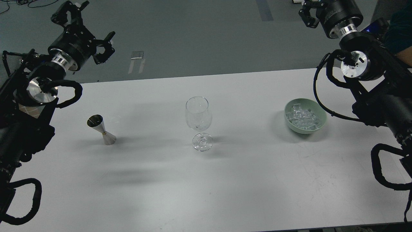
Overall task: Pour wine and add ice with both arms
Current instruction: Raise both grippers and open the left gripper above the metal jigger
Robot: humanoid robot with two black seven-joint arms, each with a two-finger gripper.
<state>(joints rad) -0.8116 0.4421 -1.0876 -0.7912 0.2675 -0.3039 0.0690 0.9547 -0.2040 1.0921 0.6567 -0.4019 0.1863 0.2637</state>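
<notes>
A clear stemmed wine glass (pixel 199 116) stands upright and empty at the middle of the white table (pixel 225 180). A steel jigger (pixel 100 129) stands to its left. Ice (pixel 302 118), a heap of clear cubes, lies in a pale green bowl (pixel 323 120) to the right. My left gripper (pixel 87 26) is raised beyond the table's far left corner, its fingers (pixel 69 9) spread open and empty, far from the jigger. My right gripper (pixel 308 9) is raised beyond the far right edge, above and behind the bowl, partly cut off by the view's top.
The left arm (pixel 22 129) runs along the table's left edge with looped cables. The right arm (pixel 383 106) hangs over the table's right end, close to the bowl. Grey floor lies beyond the far edge.
</notes>
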